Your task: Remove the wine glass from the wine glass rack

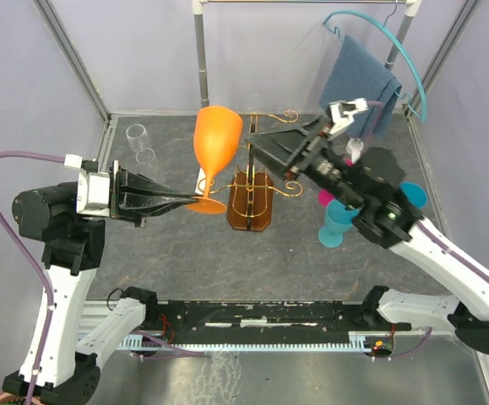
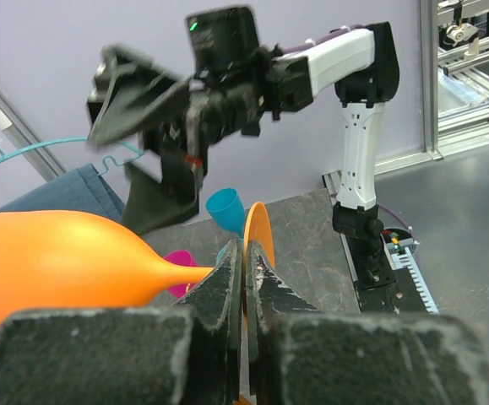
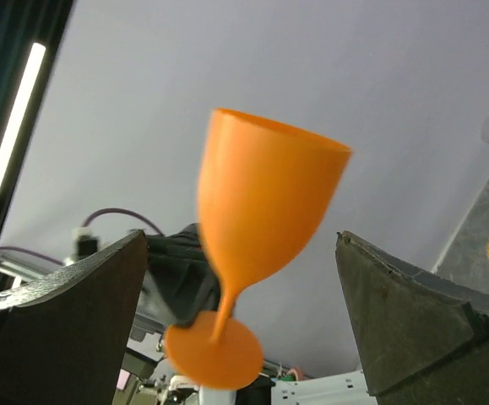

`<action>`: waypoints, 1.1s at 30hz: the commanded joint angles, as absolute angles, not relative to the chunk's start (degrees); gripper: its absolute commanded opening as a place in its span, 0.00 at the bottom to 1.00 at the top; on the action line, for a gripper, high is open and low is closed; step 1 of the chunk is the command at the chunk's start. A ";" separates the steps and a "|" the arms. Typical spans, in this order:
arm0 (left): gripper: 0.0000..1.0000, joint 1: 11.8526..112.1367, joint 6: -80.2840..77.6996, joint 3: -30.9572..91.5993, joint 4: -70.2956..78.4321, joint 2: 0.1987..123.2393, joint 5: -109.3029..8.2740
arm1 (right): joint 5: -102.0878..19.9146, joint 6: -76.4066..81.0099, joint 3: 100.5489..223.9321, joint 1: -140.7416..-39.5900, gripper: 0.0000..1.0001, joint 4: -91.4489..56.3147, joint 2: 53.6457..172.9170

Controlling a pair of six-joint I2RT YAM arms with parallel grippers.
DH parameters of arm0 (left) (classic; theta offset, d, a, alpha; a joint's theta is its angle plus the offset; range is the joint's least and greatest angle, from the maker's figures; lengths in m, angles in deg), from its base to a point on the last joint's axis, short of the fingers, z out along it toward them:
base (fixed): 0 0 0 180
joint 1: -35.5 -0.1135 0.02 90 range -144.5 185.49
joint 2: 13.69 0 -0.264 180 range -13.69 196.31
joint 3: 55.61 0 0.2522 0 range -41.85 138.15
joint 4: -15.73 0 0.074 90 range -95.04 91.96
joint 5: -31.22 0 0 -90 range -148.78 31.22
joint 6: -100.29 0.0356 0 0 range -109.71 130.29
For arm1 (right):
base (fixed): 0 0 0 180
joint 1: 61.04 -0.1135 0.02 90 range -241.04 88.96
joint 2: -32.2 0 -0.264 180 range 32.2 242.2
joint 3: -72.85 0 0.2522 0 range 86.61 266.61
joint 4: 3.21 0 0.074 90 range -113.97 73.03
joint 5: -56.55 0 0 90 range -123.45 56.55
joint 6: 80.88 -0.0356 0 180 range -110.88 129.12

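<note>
The worktop [image 1: 176,253] is dark grey and speckled. Pale lilac wall panels [image 1: 134,51] enclose its back and side edges, joined by metal corner posts [image 1: 69,55]. A blue cloth [image 1: 358,80] on a teal hanger [image 1: 405,57] hangs above the back right corner. The right wrist view shows a lit white strip light [image 3: 20,118].

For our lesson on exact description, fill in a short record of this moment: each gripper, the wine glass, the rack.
left gripper: shut on the orange wine glass at the edge of its foot
right gripper: open, empty, jaws facing the glass
glass position: upright, left of the wine glass rack, apart from it
rack: upright on its brown base
</note>
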State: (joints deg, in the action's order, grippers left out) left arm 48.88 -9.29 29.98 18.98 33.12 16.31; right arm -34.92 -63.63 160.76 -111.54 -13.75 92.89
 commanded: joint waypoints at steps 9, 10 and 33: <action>0.03 49.19 -11.52 31.08 20.25 32.07 15.93 | -39.47 -66.84 163.77 -111.40 1.00 -4.69 102.51; 0.03 49.13 -11.67 30.83 20.25 32.10 15.93 | -39.75 -67.27 163.92 -111.39 1.00 -4.10 102.91; 0.03 49.72 -14.55 29.17 21.91 32.91 13.36 | -39.10 -70.73 158.09 -110.27 1.00 8.36 101.31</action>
